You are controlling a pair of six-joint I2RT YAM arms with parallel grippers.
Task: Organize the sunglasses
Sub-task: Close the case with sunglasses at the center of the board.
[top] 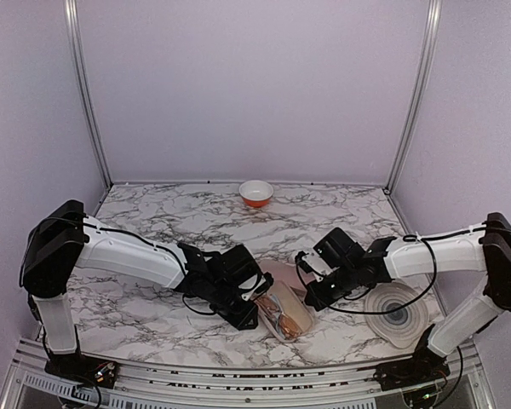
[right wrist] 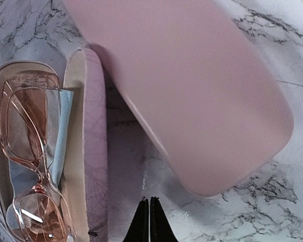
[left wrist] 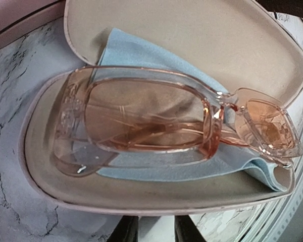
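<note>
One pair of sunglasses [left wrist: 146, 116] with a translucent orange-pink frame and tinted lenses lies folded in an open pink case [left wrist: 141, 201], on a light blue cloth [left wrist: 126, 50]. From above, the sunglasses [top: 283, 317] sit near the table's front, between the arms. My left gripper [left wrist: 156, 233] is just outside the case's near rim; its fingers are a little apart with nothing between them. My right gripper [right wrist: 149, 199] is shut and empty, hovering over the marble between the open case's lid [right wrist: 91, 126] and a closed pink case [right wrist: 192, 85].
An orange and white bowl [top: 255, 192] stands at the table's back edge. A pale round object with a dark centre [top: 396, 313] lies under the right arm. The metal rail of the table's front edge [top: 238, 375] runs just in front of the open case.
</note>
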